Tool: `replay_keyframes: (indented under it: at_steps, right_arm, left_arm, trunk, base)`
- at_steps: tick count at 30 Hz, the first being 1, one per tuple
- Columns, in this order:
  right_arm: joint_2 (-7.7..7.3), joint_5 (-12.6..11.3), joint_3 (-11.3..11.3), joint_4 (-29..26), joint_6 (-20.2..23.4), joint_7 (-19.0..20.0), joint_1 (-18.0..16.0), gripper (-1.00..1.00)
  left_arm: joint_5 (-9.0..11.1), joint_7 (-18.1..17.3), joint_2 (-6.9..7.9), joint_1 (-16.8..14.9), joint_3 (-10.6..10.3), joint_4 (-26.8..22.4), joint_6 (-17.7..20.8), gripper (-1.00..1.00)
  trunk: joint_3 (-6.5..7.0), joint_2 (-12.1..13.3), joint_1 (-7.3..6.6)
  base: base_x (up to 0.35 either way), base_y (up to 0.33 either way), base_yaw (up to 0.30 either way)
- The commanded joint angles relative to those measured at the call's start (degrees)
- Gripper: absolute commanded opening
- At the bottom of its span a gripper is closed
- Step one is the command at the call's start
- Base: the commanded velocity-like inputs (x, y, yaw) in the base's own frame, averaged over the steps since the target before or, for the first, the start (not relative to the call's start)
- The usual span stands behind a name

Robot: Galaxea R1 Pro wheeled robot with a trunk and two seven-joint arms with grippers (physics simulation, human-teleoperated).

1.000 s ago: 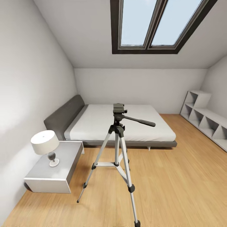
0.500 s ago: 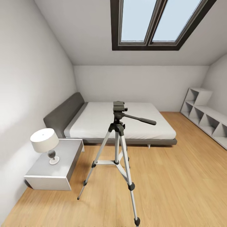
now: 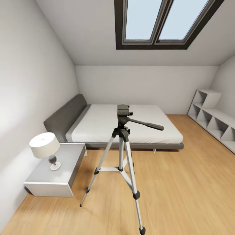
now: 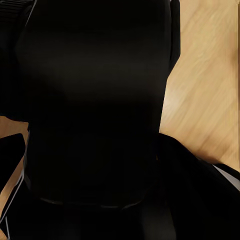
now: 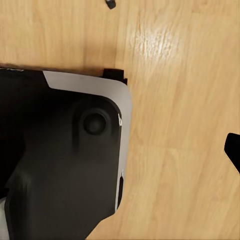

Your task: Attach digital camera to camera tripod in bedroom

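Ahead, camera tripod (image 3: 121, 153) on open floor (image 3: 182, 186) before bed (image 3: 127, 127).

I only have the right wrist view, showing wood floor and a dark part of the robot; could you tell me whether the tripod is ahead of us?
Observer: Yes. In the head view the camera tripod stands upright on the wood floor, in the middle, in front of the bed.
Operator: Thank you. Is anything mounted on it?
Observer: No, the tripod head is bare, and its pan handle points to the head view's right.
Operator: Is anything standing near it?
Observer: A nightstand with a lamp sits at the head view's left, apart from the tripod's legs.
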Motion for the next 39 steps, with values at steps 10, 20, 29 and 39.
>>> replay_keyframes:
  at_steps: [10, 20, 29, 39]
  right_arm:
    - [-0.17, 0.5, -0.5, 0.2, -0.7, 0.1, -0.1, 1.00]
    - [-0.20, 0.5, -0.4, 0.2, -0.8, 0.1, -0.1, 1.00]
    - [-0.08, 0.5, -0.4, 0.2, -0.6, 0.1, -0.1, 1.00]
    - [-0.10, 0.6, -0.4, 0.0, -0.4, 0.1, -0.1, 1.00]
  left_arm:
    - [0.5, -0.2, 0.03, 0.0, -0.5, 0.1, -0.2, -1.00]
    - [0.5, -0.2, 0.03, 0.0, -0.5, 0.1, -0.2, -1.00]
    - [0.5, -0.2, 0.03, 0.0, -0.5, 0.1, -0.2, -1.00]
    - [0.5, -0.2, -0.02, 0.0, -0.5, 0.1, -0.2, -1.00]
  trunk:
    - [-0.10, 0.0, 0.03]
    - [-0.10, 0.0, 0.03]
    - [-0.10, 0.0, 0.03]
    - [-0.10, 0.0, 0.03]
  base:
    - [0.303, 0.000, 0.000]
    - [0.263, 0.000, 0.000]
    - [0.036, 0.000, 0.000]
    - [0.002, 0.000, 0.000]
